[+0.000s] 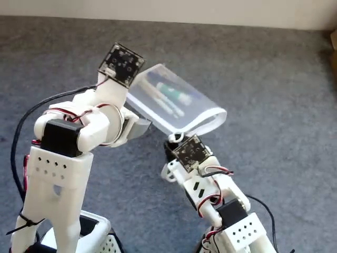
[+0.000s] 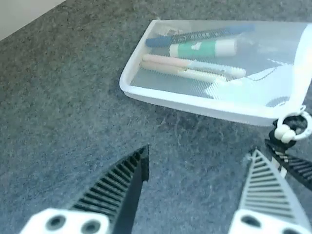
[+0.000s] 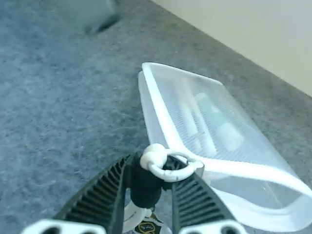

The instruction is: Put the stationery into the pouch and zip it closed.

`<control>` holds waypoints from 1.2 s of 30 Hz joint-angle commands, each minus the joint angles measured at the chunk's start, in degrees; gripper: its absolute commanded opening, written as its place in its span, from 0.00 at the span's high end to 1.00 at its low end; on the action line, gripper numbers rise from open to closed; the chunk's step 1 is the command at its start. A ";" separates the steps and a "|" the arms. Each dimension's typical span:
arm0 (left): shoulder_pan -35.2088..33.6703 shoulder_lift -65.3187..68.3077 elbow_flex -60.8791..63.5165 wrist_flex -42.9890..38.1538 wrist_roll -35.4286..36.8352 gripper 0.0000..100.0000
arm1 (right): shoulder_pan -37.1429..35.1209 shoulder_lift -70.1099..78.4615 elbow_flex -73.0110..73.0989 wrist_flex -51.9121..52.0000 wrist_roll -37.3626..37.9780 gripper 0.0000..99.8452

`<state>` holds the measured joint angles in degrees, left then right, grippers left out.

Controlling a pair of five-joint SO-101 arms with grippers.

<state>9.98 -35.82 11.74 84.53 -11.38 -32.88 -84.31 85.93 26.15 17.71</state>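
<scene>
Several pens (image 2: 195, 48) lie inside the translucent pouch (image 2: 195, 109).

The pouch (image 2: 195, 106) runs past the left wrist view's edge; right fingers (image 3: 105, 195) half hide its zipper pull (image 3: 158, 161).

The high camera looks steeply down on the pouch (image 1: 174, 103) from far above, the farthest of the three. The left wrist camera looks past the spread left gripper (image 2: 200, 152), low and close by the pouch's long side. The right wrist camera sits closer, at the pouch's zip end, over the right gripper (image 3: 161, 175) clamped on the zip pull (image 3: 155, 157). All three share the pouch
</scene>
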 commanded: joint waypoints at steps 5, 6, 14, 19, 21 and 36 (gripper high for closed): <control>4.79 -11.65 8.92 -1.41 -6.42 0.69 | 1.54 -0.92 -13.85 11.82 0.00 1.00; 5.41 -12.44 10.51 -2.99 -6.33 0.69 | 1.45 -0.92 -14.81 13.05 0.00 1.00; 7.96 -13.85 18.68 -11.34 -6.42 0.69 | 1.63 -0.92 -19.47 18.07 0.44 1.00; 12.62 -13.93 18.59 -11.43 -6.42 0.70 | 1.63 -1.01 -22.73 21.67 0.44 1.00; 14.37 -13.93 18.86 -11.43 -6.42 0.70 | 1.63 -1.01 -24.57 23.69 0.44 1.00; 15.34 -13.85 23.43 -14.95 -6.42 0.70 | 1.54 -1.01 -26.86 27.21 0.44 1.00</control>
<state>24.84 -48.04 34.24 73.01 -17.45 -32.00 -84.31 63.78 53.23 17.71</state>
